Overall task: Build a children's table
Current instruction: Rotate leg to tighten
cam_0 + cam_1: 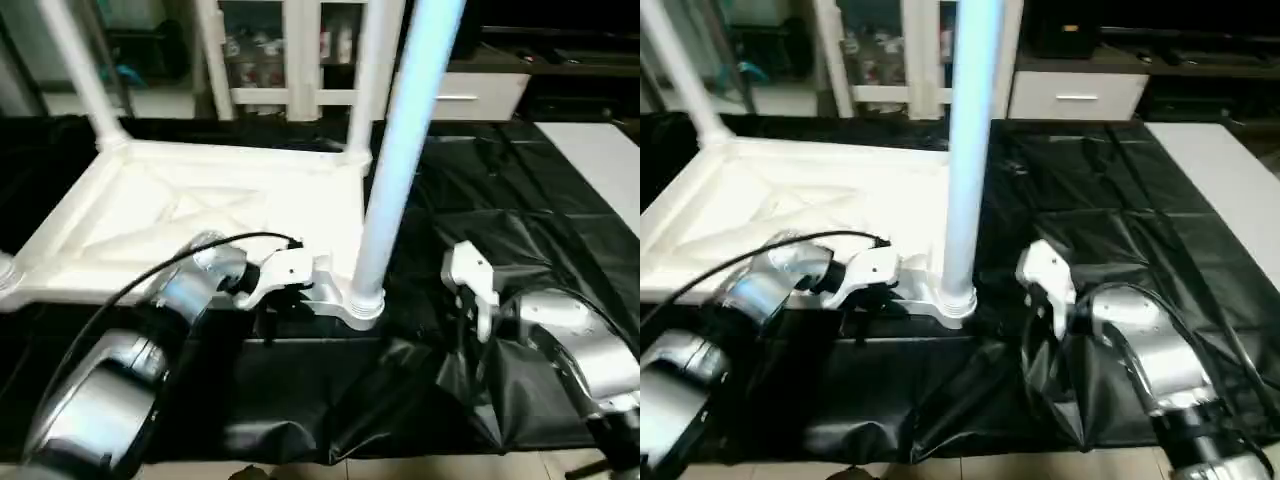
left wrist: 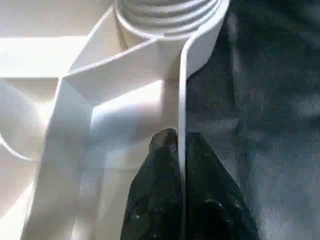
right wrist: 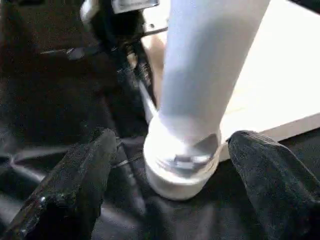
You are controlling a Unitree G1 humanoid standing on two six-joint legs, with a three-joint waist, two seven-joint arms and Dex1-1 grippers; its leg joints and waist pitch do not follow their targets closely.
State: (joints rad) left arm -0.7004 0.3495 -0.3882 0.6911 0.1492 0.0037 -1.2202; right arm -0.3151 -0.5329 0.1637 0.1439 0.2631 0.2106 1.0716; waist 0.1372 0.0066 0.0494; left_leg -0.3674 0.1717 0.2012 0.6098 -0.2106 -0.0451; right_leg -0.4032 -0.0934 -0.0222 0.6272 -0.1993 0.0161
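The children's table lies upside down on the black-draped worktable, its white top [image 1: 200, 215] showing the X-ribbed underside. A long white leg [image 1: 400, 150] stands upright in the near right corner socket [image 1: 365, 303]. Two more legs [image 1: 85, 75] [image 1: 365, 80] rise from the far corners. My left gripper [image 2: 179, 145] is shut on the top's thin front rim [image 2: 181, 90], just left of that socket, with one black finger [image 2: 160, 190] on each side of the wall. My right gripper [image 3: 175, 136] is open, its fingers [image 3: 80, 175] apart on either side of the leg's base without touching it.
A flat white board [image 1: 600, 160] lies at the back right of the worktable. The black cloth [image 1: 420, 400] is wrinkled near the front edge, with pale floor below it. White shelving [image 1: 300, 50] and a drawer unit stand behind the table.
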